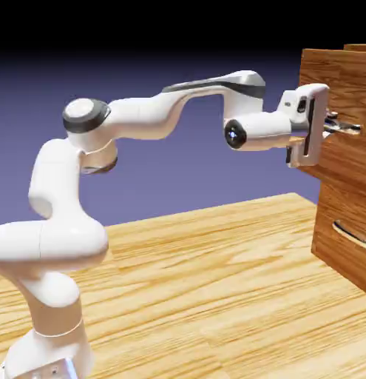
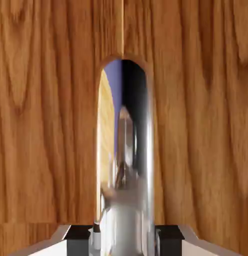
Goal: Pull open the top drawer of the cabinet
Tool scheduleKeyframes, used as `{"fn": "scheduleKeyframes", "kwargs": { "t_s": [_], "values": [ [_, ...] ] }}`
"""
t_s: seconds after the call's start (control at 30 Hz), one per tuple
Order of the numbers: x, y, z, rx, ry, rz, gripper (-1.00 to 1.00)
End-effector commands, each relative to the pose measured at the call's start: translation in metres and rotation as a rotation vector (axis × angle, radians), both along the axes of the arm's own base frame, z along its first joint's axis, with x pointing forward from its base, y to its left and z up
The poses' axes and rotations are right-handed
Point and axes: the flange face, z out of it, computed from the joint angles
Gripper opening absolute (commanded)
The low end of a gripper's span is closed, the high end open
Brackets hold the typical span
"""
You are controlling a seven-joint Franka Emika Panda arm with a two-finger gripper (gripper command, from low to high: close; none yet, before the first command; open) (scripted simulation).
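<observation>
A blue-violet backdrop, black toward the top, stands behind the light wooden tabletop [image 1: 208, 281]. The top drawer [image 1: 353, 159] is at the exterior view's right, above the lower drawer [image 1: 341, 211] of the reddish-brown cabinet [image 1: 311, 70]. Its silver handle [image 2: 125, 150] lies between the fingers of the end effector [image 2: 124, 242], which is clamped on it. The white arm [image 1: 141, 118] reaches across from the left.
</observation>
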Motion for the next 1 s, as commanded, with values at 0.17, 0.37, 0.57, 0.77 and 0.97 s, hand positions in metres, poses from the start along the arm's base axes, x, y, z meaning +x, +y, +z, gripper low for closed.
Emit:
{"fn": "scheduleKeyframes", "kwargs": {
  "t_s": [0.17,0.37,0.57,0.77,0.97],
  "values": [
    [-0.024,0.001,0.0,-0.001,0.0,0.001,-1.0],
    [-0.038,-0.002,-0.006,0.0,-0.002,0.0,-1.0],
    [-0.034,0.0,-0.001,0.0,-0.001,0.001,-1.0],
    [-0.078,0.0,0.0,-0.001,0.0,0.001,-1.0],
    [-0.107,0.001,0.0,-0.004,0.001,0.001,1.0]
  ]
}}
